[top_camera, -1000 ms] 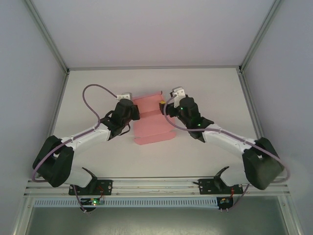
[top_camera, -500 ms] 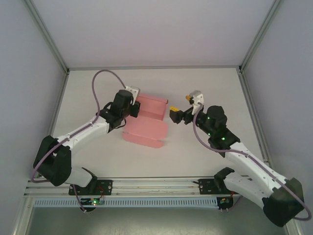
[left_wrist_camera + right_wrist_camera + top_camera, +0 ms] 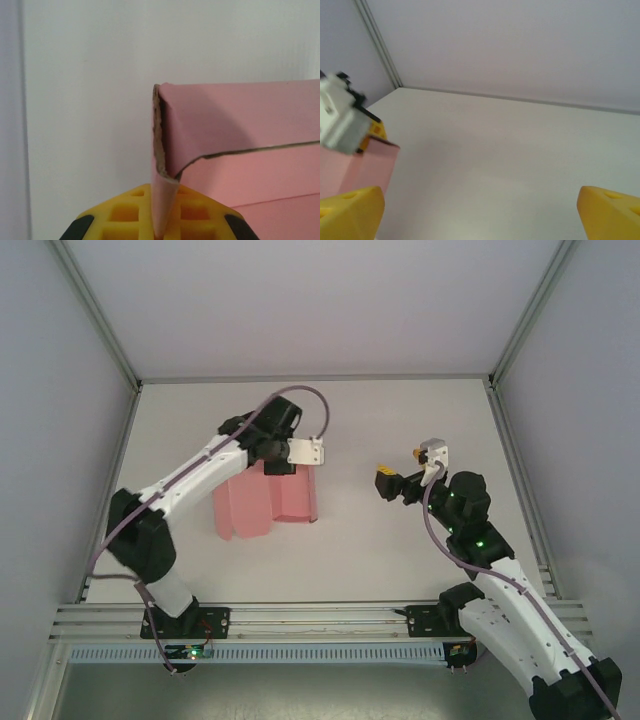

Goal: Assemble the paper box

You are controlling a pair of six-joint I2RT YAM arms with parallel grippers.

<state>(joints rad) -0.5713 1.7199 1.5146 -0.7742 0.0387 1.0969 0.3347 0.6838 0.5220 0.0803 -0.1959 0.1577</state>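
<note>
The paper box is thin pink card, matt and smooth on its faces, with a rough, fibrous brownish cut edge. The left pincer has yellow moulded plastic fingers with a dull sheen; the right pincer is the same plastic. The surface is white, matt and smooth. The frame rail looks like brushed metal.

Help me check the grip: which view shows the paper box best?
Left wrist: the paper box is close up, its edge pinched in the left hand. Top external shows only part of its outline; right wrist catches one corner.
</note>
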